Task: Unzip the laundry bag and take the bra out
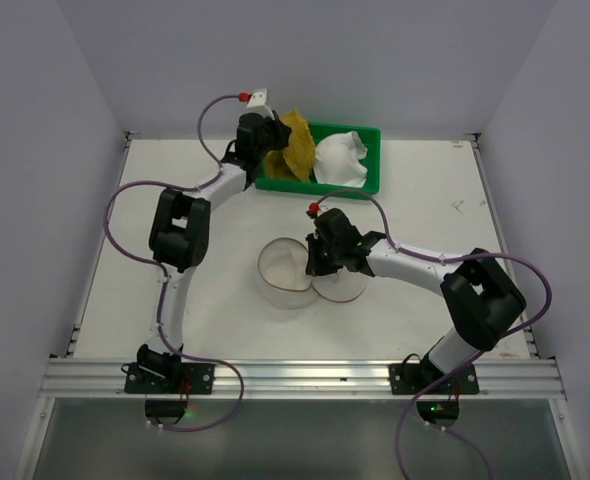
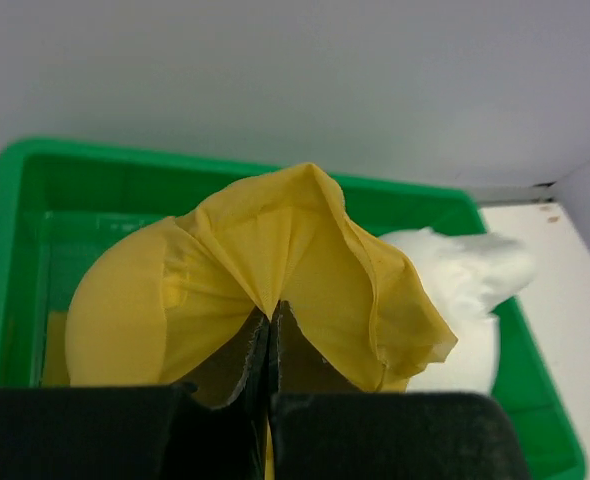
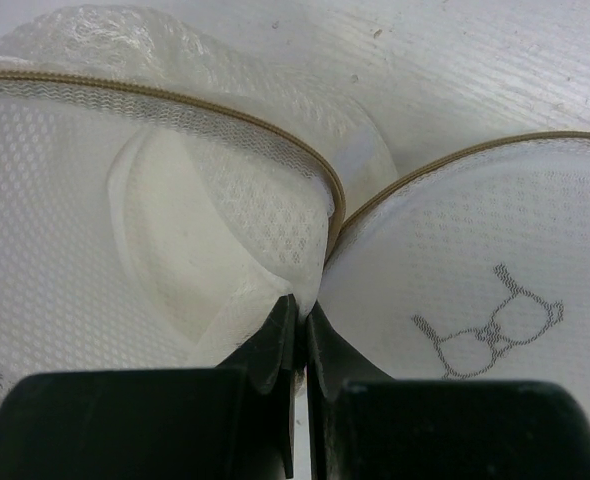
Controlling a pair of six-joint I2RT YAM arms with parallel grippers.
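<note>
The laundry bag (image 1: pixel 287 270) lies open mid-table, its two round mesh halves spread side by side. My right gripper (image 1: pixel 320 262) is shut on the mesh where the halves meet; the right wrist view shows the gripper (image 3: pixel 300 305) pinching the white mesh (image 3: pixel 125 250), with a small printed bra outline on the right half. The zipper pull is not visible. My left gripper (image 1: pixel 275 140) is shut on the yellow bra (image 1: pixel 297 148) and holds it over the green tray (image 1: pixel 370 135). In the left wrist view the bra (image 2: pixel 275 250) hangs from the gripper (image 2: pixel 270 320).
A white crumpled garment (image 1: pixel 340 158) lies in the right part of the green tray, and shows in the left wrist view (image 2: pixel 455 290). The tray's rim (image 2: pixel 35 180) stands at the back of the table near the wall. Grey walls enclose the table.
</note>
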